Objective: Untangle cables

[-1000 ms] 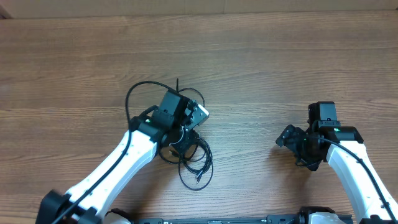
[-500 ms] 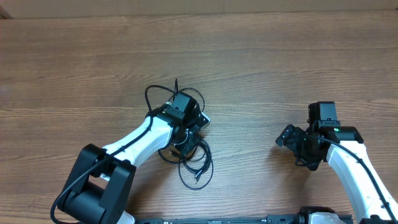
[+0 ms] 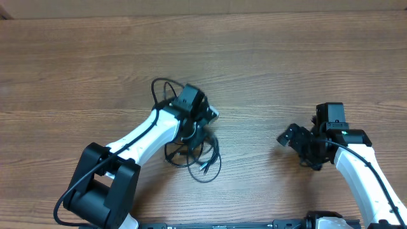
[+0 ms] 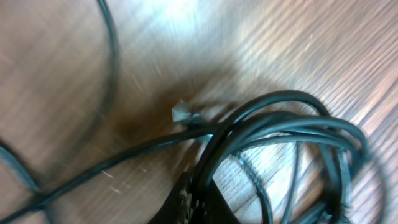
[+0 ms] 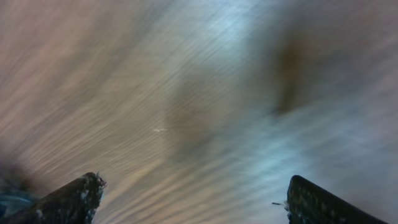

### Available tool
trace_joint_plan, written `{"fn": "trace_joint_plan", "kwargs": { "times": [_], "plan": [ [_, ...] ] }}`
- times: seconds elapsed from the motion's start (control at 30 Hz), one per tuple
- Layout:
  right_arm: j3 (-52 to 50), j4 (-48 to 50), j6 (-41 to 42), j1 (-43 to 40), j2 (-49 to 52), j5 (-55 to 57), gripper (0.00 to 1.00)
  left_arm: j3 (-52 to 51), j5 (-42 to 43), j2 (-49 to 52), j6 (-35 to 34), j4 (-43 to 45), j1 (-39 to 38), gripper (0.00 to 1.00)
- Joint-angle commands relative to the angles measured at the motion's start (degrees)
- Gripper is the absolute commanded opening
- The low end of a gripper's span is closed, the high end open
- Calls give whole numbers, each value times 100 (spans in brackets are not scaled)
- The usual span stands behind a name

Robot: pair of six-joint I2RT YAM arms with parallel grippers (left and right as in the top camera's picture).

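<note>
**Overhead view.** A brown wood-grain surface (image 3: 286,57) fills nearly the whole frame, its grain running left to right. A narrow pale tan band (image 3: 203,5) lies along the top edge of the frame, beyond the surface's far border.

**Left wrist view.** The surface (image 4: 50,74) is seen close, with bright glare at upper centre and a darker patch near the middle.

**Right wrist view.** The surface (image 5: 186,93) is blurred. Its grain streaks diagonally, and there is a dark blotch at upper right.
</note>
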Motion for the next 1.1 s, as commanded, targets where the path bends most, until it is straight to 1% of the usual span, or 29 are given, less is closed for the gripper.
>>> {"fn": "trace_joint_plan", "kwargs": {
  "times": [0.0,0.03,0.13,0.3,0.47,0.53,0.6,0.67,0.7,0.77,0.87,0.93,0.97,1.0,1.07],
  "plan": [
    [157,400,-901,-31,-37,-1768,89,944,391,-48,-116,-197,-2,4],
    [157,581,-1034,-31,-37,-2131,88,1176,538,-48,-116,-297,-2,4],
    [157,885,-1246,31,-37,-2542,88,1565,1025,-48,-116,-389,-2,4],
    [157,1316,-1784,398,-37,-2975,87,1631,1526,-48,-118,-466,-7,4],
    [157,2037,-1784,981,-37,-3032,87,1631,1622,-48,-118,-577,-7,4],
    [157,2356,-1779,1187,-37,-3029,84,1631,1661,-48,-118,-605,-7,4],
    [157,2647,-1775,1403,-37,-2811,72,1631,1794,-48,-118,-632,-7,4],
    [157,2643,-1707,1478,-37,-2461,59,1631,1869,-48,-118,-625,-7,4],
    [157,2592,-1620,1510,-37,-2253,56,1631,1904,-48,-118,-621,-7,4],
    [157,2490,-1539,1550,-37,-2039,54,1631,1917,-48,-118,-621,-7,4],
    [155,2406,-1541,1578,-37,-2041,53,1631,1969,-48,-118,-605,-7,4],
    [155,2391,-1541,1578,-37,-2039,47,1631,2059,-48,-116,-584,-7,4],
    [155,2389,-1539,1578,-37,-2041,42,1631,2092,-48,-116,-577,-7,4],
    [155,2387,-1539,1578,-37,-2041,33,1631,2090,-48,-116,-560,-7,4],
    [155,2367,-1539,1578,-37,-2044,19,1631,2092,-48,-116,-522,-7,4]
  ]
}}
